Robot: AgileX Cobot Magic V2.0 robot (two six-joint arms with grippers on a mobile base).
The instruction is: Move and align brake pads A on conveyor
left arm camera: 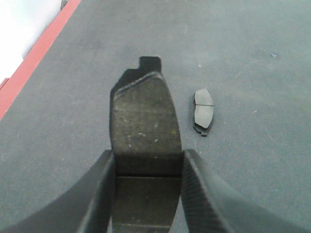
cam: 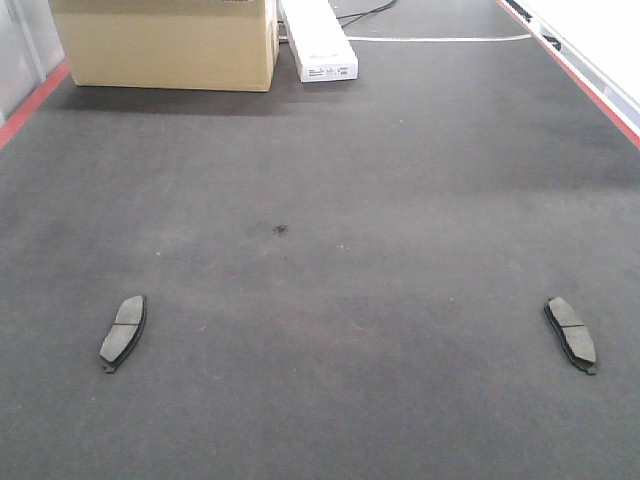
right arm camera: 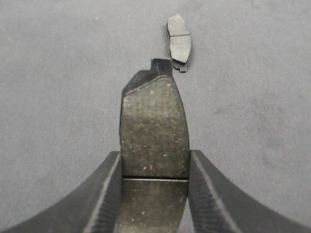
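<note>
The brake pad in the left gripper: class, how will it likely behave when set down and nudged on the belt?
The pad looks flat and rigid, so it probably won't flop or roll. The conveyor seems rough, so it would likely drag rather than slide. The left gripper holds only its sides, so it might pivot.

A tan cardboard box (cam: 165, 42) stands at the far left, a long white carton (cam: 320, 40) just right of it, a white cable (cam: 440, 39) trailing rightwards.

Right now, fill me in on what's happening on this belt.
Each arm holds a brake pad: the left gripper is shut on one pad, the right gripper on another, both above the conveyor. Two more pads lie flat on the belt, one at left, one at right, far apart.
</note>
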